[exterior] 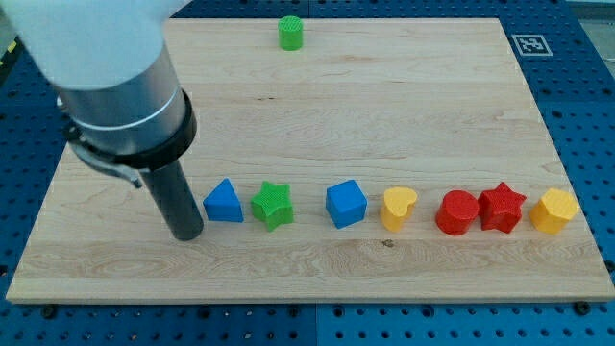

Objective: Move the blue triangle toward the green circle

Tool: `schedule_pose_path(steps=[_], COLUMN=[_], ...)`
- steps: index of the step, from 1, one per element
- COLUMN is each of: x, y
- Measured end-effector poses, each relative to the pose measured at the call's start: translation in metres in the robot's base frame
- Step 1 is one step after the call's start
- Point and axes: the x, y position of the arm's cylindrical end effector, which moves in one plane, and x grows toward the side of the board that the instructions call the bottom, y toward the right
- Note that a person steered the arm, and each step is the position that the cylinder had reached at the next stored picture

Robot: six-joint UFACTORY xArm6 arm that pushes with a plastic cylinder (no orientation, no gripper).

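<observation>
my tip [185, 234] (rod upright), beside blue triangle [223, 203]

arm: view's upper left | rod: upright | my tip [185, 234]: apparently on board

Colours on the pale wooden board [317, 106]

Blue triangle [223, 202], blue cube [345, 204]; green star [272, 204], green circle [290, 33]; yellow heart [398, 208], yellow hexagon [553, 210]; red cylinder [457, 212], red star [501, 207]; dark rod.

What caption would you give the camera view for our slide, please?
My tip rests just left of the blue triangle; the green circle sits far up the board.
</observation>
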Motion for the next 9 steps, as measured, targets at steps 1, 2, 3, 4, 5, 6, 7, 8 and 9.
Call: schedule_pose_path(steps=[1, 2, 3, 4, 5, 6, 7, 8, 9], x=[-0.01, -0.014, -0.026, -0.05, -0.084, -0.112, -0.124, -0.096, -0.091], y=[0.014, 0.042, 0.069, 0.089, 0.09, 0.09, 0.087, 0.085, 0.077])
